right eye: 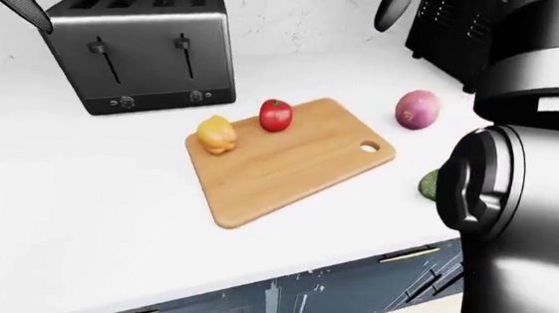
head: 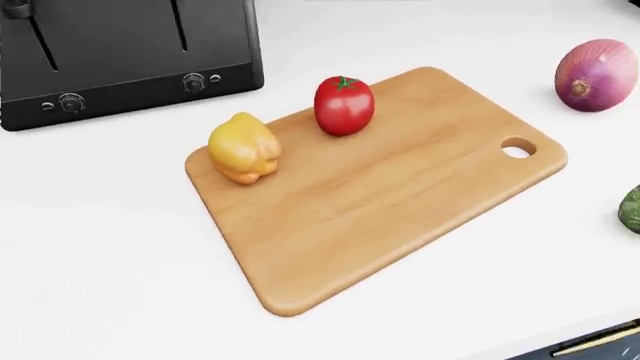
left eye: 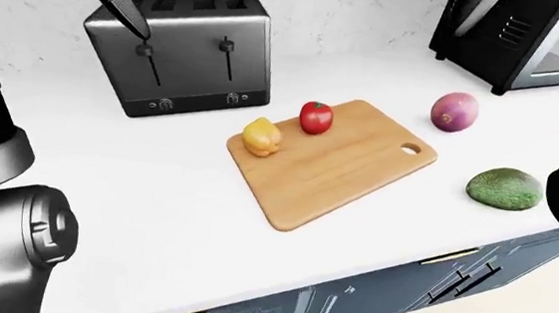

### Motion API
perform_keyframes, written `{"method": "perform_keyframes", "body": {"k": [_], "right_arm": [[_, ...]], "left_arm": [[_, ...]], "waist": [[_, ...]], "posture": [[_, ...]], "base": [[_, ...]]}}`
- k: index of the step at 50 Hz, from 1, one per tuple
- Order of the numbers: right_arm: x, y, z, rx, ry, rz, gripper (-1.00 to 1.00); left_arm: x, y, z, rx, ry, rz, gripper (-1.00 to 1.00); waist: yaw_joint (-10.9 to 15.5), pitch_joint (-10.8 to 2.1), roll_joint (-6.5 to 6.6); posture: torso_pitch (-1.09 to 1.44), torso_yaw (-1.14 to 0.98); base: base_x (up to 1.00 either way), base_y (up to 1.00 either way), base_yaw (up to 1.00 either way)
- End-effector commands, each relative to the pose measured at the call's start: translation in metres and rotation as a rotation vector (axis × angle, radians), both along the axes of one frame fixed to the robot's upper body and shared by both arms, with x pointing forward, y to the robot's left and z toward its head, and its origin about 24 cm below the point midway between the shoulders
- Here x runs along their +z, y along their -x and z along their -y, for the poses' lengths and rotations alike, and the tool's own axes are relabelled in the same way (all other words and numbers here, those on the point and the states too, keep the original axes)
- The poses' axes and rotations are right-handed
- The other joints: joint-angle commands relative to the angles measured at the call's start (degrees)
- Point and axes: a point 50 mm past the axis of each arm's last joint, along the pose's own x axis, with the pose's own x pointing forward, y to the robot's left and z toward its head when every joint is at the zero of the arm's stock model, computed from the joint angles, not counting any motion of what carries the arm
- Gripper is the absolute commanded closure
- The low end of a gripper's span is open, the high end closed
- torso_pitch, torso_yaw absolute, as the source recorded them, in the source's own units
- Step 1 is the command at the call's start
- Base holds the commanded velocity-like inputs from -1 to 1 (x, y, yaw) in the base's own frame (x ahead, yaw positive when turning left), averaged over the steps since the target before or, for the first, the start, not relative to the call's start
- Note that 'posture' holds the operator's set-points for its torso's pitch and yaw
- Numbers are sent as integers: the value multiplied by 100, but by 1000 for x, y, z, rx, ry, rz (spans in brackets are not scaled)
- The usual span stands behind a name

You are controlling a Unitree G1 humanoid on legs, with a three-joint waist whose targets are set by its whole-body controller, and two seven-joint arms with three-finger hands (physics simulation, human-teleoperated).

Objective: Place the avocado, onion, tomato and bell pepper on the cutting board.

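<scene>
We take the cutting board [head: 400, 195] as our landmark; it lies at a slant on the white worktop [head: 100, 285]. In the head view the yellow bell pepper [head: 244, 148] sits on the board's left corner and the tomato [head: 344, 105] stands on its upper edge, just right of the pepper. The onion [head: 596, 75] rests on the worktop, off the board, up and to the right of its handle hole. That view shows only a green sliver of the avocado at its right edge; the left-eye view shows the whole avocado [left eye: 505, 188], on the worktop to the right of the board and below the onion. The eye views also show what the head view cuts off: the full four-slot toaster [left eye: 180, 50] above and left of the board, a dark appliance [left eye: 514, 36] up to the right, and blue-grey cabinet fronts [left eye: 389, 293] below the worktop edge. Dark arm parts cross the eye views, but we cannot tell how either robot hand stands or whether it holds anything.
</scene>
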Motion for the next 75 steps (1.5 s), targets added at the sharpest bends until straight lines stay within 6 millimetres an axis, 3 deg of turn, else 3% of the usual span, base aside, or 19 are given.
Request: {"method": "perform_keyframes", "body": {"k": [1, 10, 12, 14, 23, 26, 28, 40, 43, 44, 46, 53, 55, 57, 58, 60, 68, 71, 75], "right_arm": [[17, 10, -5, 17, -1, 71, -100], [16, 9, -6, 22, 5, 66, -100], [17, 9, -6, 22, 4, 68, -100], [17, 9, -6, 23, 5, 68, -100], [18, 10, -7, 25, 9, 72, -100], [19, 11, -7, 25, 9, 71, -100], [19, 11, -6, 25, 8, 71, -100], [20, 11, -7, 26, 13, 71, -100], [20, 11, -7, 27, 13, 70, -100], [20, 11, -7, 27, 13, 71, -100], [20, 11, -7, 26, 14, 72, -100], [20, 12, -7, 27, 16, 72, -100], [21, 12, -7, 27, 17, 72, -100], [20, 12, -7, 27, 18, 71, -100], [20, 11, -7, 27, 19, 70, -100], [20, 11, -7, 28, 21, 69, -100], [20, 12, -7, 30, 24, 66, -100], [19, 11, -7, 31, 25, 65, -100], [20, 12, -7, 31, 26, 65, -100]], "left_arm": [[14, 11, -3, 10, 16, 63, -100], [13, 11, -4, 12, 12, 58, -100], [14, 11, -4, 11, 13, 59, -100], [13, 11, -4, 11, 14, 59, -100], [13, 11, -5, 12, 14, 56, -100], [13, 12, -5, 13, 15, 57, -100], [13, 12, -5, 13, 14, 56, -100], [15, 12, -6, 15, 16, 58, -100], [15, 11, -6, 16, 16, 59, -100], [15, 11, -6, 17, 16, 59, -100], [15, 11, -6, 17, 15, 58, -100], [15, 11, -6, 18, 13, 58, -100], [16, 12, -6, 18, 14, 58, -100], [15, 12, -7, 19, 14, 57, -100], [14, 12, -7, 19, 13, 57, -100], [15, 12, -7, 20, 14, 58, -100], [15, 13, -7, 19, 15, 58, -100], [15, 12, -8, 20, 14, 56, -100], [15, 12, -8, 21, 14, 56, -100]], "waist": [[53, -140, -145], [132, -71, 190], [125, -97, 322], [99, -165, 599], [7, -152, 313], [42, -153, 79], [83, -227, -295], [130, -77, 280], [78, -162, 618], [96, -129, 479], [29, -159, 528], [21, -128, 213], [52, -151, 7], [78, -178, -354], [60, -143, -127], [75, -168, -149], [133, -83, 239], [82, -132, 538], [19, -168, 513]], "posture": [[0, 0], [0, 0], [0, 0], [0, 0], [0, 0], [0, 0], [0, 0], [0, 0], [0, 0], [0, 0], [0, 0], [0, 0], [0, 0], [0, 0], [0, 0], [0, 0], [0, 0], [0, 0], [0, 0]], "base": [[0, -20, 0], [0, -20, 0], [0, -20, 0], [0, -21, 0], [0, -21, 0], [0, -20, 0], [0, -21, 0], [0, -20, 0], [0, -19, 0], [0, -20, 0], [0, -19, 0], [0, -19, 0], [0, -18, 0], [0, -18, 0], [0, -19, 0], [0, -18, 0], [0, -18, 0], [0, -18, 0], [0, -18, 0]]}}
